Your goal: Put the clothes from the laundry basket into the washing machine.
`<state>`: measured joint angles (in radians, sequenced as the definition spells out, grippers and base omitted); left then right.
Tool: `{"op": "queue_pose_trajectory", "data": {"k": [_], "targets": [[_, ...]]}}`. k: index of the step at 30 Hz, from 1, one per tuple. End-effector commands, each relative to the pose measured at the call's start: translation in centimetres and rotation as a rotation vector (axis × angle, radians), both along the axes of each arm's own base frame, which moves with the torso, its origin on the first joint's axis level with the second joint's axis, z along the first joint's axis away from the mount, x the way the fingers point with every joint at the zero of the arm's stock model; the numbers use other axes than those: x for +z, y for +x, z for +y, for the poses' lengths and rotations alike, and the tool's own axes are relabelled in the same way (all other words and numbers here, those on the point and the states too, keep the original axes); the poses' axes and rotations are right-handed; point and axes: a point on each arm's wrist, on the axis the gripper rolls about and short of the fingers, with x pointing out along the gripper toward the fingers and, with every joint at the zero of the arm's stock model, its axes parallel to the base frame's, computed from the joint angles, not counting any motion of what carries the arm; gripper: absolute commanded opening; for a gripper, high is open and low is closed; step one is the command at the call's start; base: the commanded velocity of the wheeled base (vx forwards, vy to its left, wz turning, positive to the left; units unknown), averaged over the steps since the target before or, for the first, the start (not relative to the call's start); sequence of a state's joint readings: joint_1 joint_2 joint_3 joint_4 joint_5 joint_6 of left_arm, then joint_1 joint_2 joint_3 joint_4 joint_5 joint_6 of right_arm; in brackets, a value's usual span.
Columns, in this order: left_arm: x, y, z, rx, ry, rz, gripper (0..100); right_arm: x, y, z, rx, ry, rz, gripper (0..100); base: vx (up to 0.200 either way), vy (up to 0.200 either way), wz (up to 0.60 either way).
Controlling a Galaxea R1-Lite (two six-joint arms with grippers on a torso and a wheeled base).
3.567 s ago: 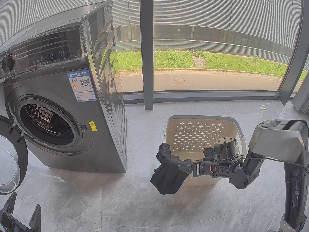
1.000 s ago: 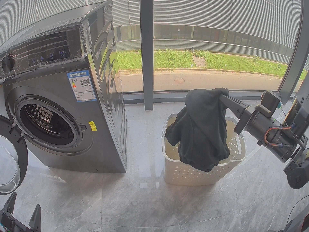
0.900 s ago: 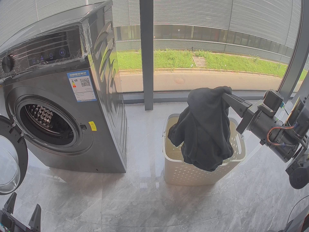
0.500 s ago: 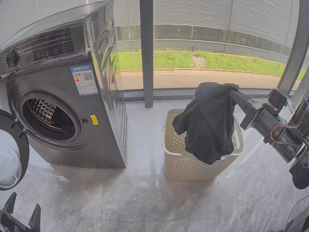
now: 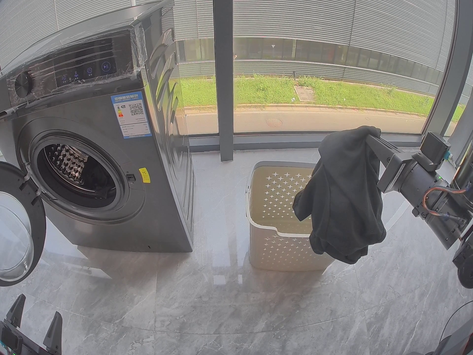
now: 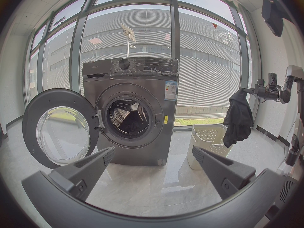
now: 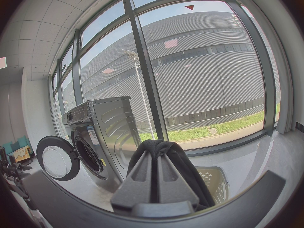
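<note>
A dark garment hangs from my right gripper, which is shut on its top fold, high above the right side of the cream laundry basket. From the right wrist view the garment drapes over the closed fingers. The grey washing machine stands at the left with its round door swung open and dark clothing inside the drum. My left gripper is low at the near left, open and holding nothing.
Glossy marble floor lies between the machine and the basket. A dark window pillar and glass wall stand behind both. The open door juts out toward the left gripper's side.
The right gripper lifted the dark garment from the near side of the basket and carried it up and rightward. The head view has shifted over the last second, so machine and basket sit differently in the picture.
</note>
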<state>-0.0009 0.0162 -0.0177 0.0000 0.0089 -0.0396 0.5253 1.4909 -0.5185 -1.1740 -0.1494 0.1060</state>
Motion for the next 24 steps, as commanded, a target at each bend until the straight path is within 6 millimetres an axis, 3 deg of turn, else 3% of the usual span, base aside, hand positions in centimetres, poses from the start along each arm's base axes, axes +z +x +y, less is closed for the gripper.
{"op": "queue_pose_trajectory", "data": {"k": [1, 24], "targets": [[-0.48, 0.00, 0.00, 0.000, 0.000, 0.000, 100, 0.11, -0.13, 0.03, 0.004, 0.003, -0.005, 0, 0.000, 0.200, 0.00], [-0.48, 0.00, 0.00, 0.000, 0.000, 0.000, 100, -0.02, -0.74, 0.86, 0.053, 0.004, -0.001, 0, 0.000, 0.200, 0.00]]}}
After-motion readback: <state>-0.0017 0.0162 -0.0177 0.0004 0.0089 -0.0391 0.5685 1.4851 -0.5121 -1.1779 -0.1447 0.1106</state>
